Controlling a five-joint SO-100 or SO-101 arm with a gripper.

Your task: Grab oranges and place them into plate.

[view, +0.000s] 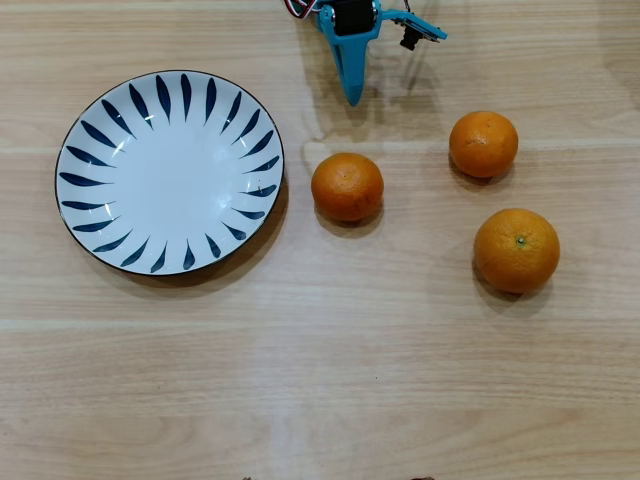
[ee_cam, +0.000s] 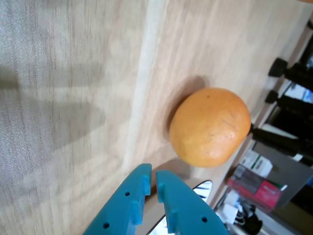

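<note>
3 oranges (view: 347, 187) on wood right of empty blue-petalled plate (view: 170, 172)

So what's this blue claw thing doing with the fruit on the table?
A small robot arm is set to move oranges onto the plate. Right now the plate is empty and all three oranges sit on the wooden table. The blue gripper holds nothing, its fingers nearly together, and hovers just above the nearest orange in the overhead view. The other two oranges lie further right.
</note>
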